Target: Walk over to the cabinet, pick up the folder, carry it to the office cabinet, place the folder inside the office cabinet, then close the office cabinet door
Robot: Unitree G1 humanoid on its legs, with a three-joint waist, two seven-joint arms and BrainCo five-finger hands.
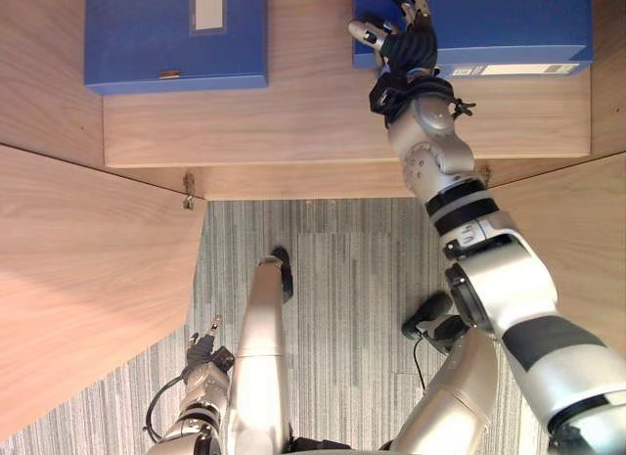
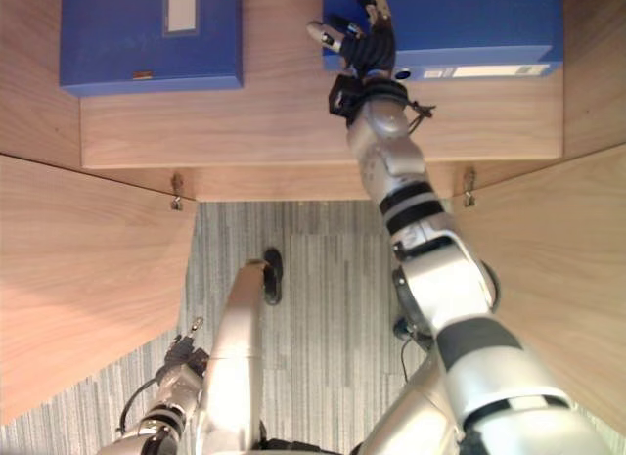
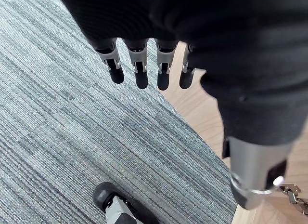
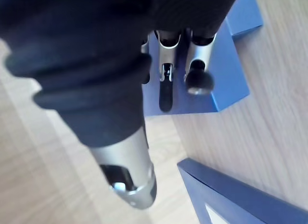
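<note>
Three blue folders lie flat on the wooden cabinet shelf (image 1: 323, 122), one on the left and two on the right. My right hand (image 1: 406, 44) reaches in over the near left corner of the right pair (image 1: 509, 24), fingers straight and spread, thumb out to the side. In the right wrist view its fingers (image 4: 166, 84) rest on or just above that pair (image 4: 226, 84); I cannot tell whether they touch. The left folder (image 1: 147, 39), with a white label on top, lies apart from the hand. My left hand (image 1: 205, 352) hangs low over the carpet, its fingers (image 3: 139, 72) relaxed and holding nothing.
Both cabinet doors stand wide open: the left door (image 1: 88, 279) and the right door (image 1: 577, 240) flank the grey striped carpet (image 1: 342, 269). Bare shelf wood separates the left folder from the right pair. A small metal hinge (image 1: 188, 191) sits at the shelf's front left corner.
</note>
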